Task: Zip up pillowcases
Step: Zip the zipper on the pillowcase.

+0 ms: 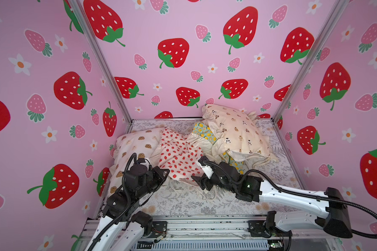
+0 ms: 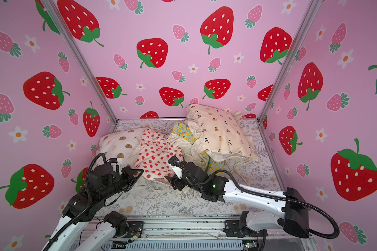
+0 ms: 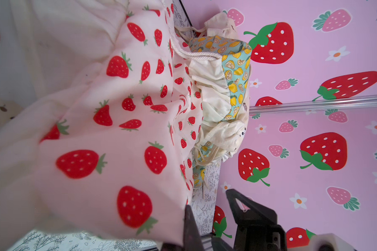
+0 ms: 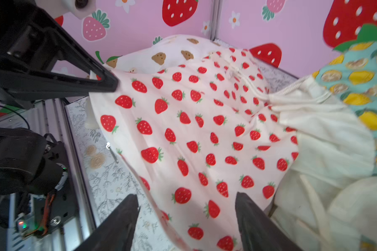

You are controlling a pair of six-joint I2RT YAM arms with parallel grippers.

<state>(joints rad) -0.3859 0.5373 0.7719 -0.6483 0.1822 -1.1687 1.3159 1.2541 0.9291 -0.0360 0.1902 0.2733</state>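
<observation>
The red strawberry print pillowcase (image 1: 179, 152) (image 4: 194, 130) lies crumpled mid-table. My left gripper (image 1: 167, 171) (image 3: 207, 198) is shut on its near corner and holds that corner up. My right gripper (image 1: 198, 180) (image 4: 185, 195) is open, its fingers on either side of the same pillowcase's front edge. A small metal zipper pull (image 4: 111, 150) hangs at that edge. The brown cookie print pillowcase (image 1: 137, 141) lies at the left. The teal lemon pillowcase (image 1: 202, 130) is half buried under the beige bear pillowcase (image 1: 235, 130) at the back right.
A grey fern-print sheet (image 1: 183, 202) covers the table. Pink strawberry walls with metal posts (image 1: 109, 71) close in the left, back and right sides. Cream drawstrings (image 1: 259, 163) trail off the bear pillowcase. An aluminium rail (image 1: 205, 226) runs along the front.
</observation>
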